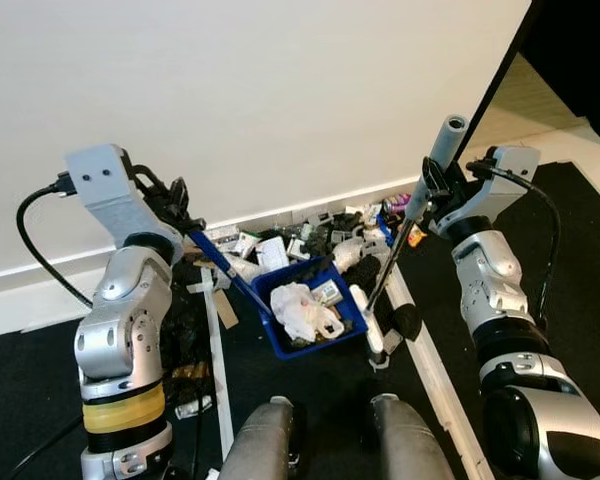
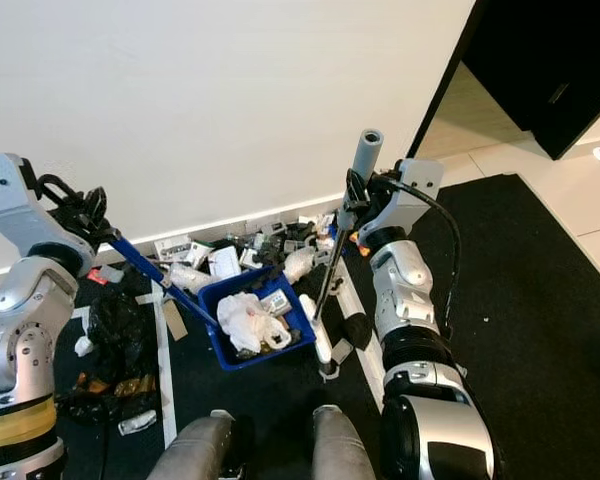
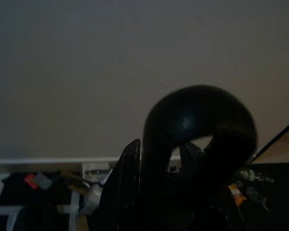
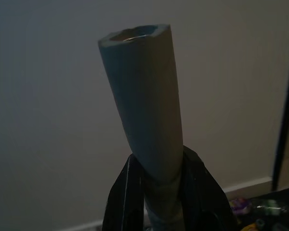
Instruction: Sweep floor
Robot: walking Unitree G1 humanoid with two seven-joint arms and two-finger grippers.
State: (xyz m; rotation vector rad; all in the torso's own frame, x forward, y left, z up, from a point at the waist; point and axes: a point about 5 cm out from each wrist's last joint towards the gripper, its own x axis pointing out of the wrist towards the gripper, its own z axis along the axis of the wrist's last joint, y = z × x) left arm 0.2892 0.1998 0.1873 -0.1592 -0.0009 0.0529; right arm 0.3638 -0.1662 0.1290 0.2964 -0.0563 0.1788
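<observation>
The dustpan point(image 1: 308, 305), full of litter beside the wall point(image 1: 280, 90), is held clamped by the left gripper point(image 1: 180, 222); the broom point(image 1: 405, 235) is clamped by the right gripper point(image 1: 427, 190).

We raise both silver arms before us: our left gripper point(image 1: 185, 228) clamps a blue handle point(image 1: 223, 268), our right gripper point(image 1: 427, 192) grips a grey pole point(image 1: 432, 168).
</observation>
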